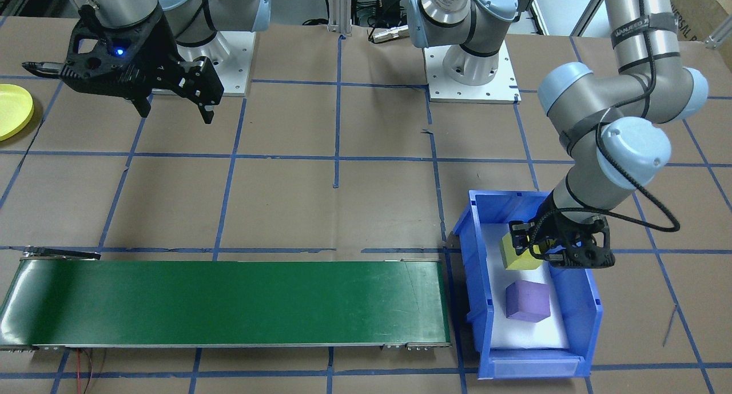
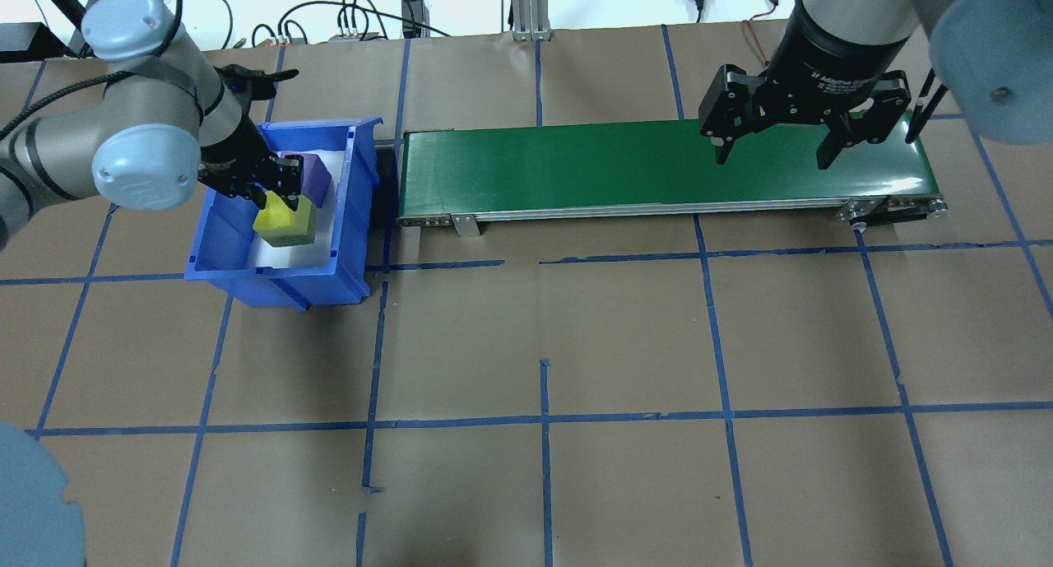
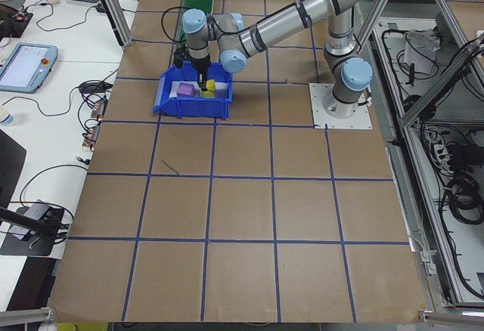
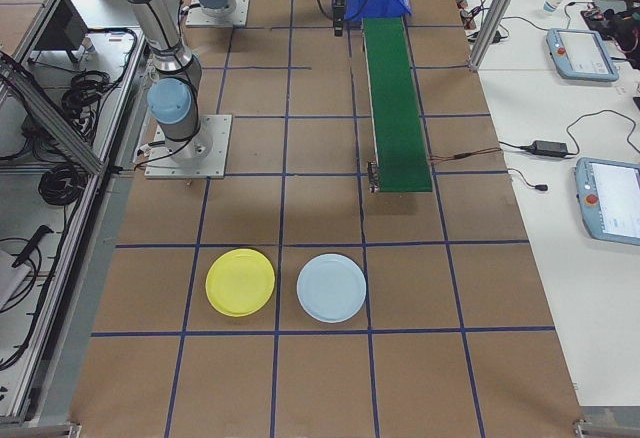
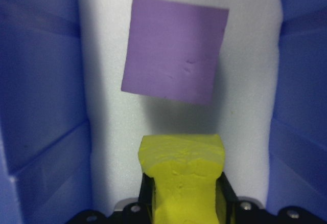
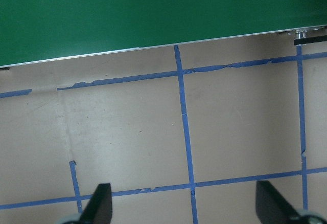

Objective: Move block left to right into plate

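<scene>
The left gripper [image 1: 529, 246] is closed on the yellow block [image 1: 517, 253], which is seen squeezed between the two fingers [image 5: 223, 197] in the left wrist view. The block is held inside the blue bin [image 2: 215, 246], and whether it rests on the white floor of the bin or is just above it cannot be told. A purple block [image 1: 527, 301] lies in the same bin, just beside the yellow one, on its far side from the robot. The green belt [image 2: 625, 170] begins just beside the bin, on its right side, and runs away from it to the robot's right. Above the bare table on the robot's side of the belt, the right gripper [image 2: 773, 147] hangs with its jaws wide apart and nothing between them. The yellow plate [image 4: 240, 282] lies well apart from the bin, beyond the far end of the belt, with a pale blue plate [image 4: 331, 287] near it. The step in hand is judged to be the picking of the block out of the bin. Next, the block probably has to be lifted clear of the bin wall, without the purple block being pushed, and laid on the near end of the belt.
</scene>
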`<state>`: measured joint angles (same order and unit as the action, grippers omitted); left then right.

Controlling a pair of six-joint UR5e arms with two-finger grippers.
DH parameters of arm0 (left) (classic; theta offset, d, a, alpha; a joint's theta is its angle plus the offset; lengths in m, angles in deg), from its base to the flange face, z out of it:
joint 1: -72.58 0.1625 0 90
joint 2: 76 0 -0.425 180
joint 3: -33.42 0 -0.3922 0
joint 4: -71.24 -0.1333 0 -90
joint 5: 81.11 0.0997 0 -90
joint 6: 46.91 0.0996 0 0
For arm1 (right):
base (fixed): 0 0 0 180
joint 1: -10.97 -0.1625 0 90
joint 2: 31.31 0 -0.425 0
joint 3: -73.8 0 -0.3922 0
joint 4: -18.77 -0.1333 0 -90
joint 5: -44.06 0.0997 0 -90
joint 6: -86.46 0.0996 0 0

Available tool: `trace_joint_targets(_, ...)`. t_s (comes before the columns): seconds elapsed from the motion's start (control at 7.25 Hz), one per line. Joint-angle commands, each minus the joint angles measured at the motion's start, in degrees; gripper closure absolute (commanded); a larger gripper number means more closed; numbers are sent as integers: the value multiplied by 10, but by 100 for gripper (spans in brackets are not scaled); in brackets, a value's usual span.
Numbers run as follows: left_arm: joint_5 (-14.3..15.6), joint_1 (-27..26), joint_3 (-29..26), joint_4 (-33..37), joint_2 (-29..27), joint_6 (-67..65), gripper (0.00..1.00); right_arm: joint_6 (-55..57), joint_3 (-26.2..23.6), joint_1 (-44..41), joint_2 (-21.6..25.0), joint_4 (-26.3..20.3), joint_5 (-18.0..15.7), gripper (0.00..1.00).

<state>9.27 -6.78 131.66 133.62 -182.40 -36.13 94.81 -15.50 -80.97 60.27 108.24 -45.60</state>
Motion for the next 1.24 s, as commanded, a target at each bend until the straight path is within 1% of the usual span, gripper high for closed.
trace_joint_targets(0.0, -14, -31, -15, 1, 75, -6, 67, 0, 0, 1, 0, 0, 0, 0)
trace_joint_targets(0.14, -39, -55, -31, -6, 88, -12, 67, 0, 0, 1, 0, 0, -1, 0)
trace_joint_targets(0.28, -41, -86, -51, -8, 87, -46, 67, 0, 0, 1, 0, 0, -1, 0)
trace_joint_targets(0.41, -58, -118, -54, -15, 82, -76, 67, 0, 0, 1, 0, 0, 0, 0)
trace_joint_targets(0.55, -116, -133, -46, -45, 64, -77, 67, 0, -1, 0, 0, 0, 0, 0)
trace_joint_targets(0.69, -158, -136, -45, -60, 33, -77, 67, 0, 0, 0, 0, 0, 0, 0)
trace_joint_targets(0.83, -164, -148, -44, -81, 8, -78, 67, 0, 0, 0, 0, 0, 0, 0)
trace_joint_targets(0.97, -158, -161, -43, -81, -10, -78, 67, 0, -1, 0, 0, 0, 0, 0)
trace_joint_targets(1.1, -155, -160, -45, -85, -28, -77, 67, 0, -1, 0, 0, 0, 0, 0)
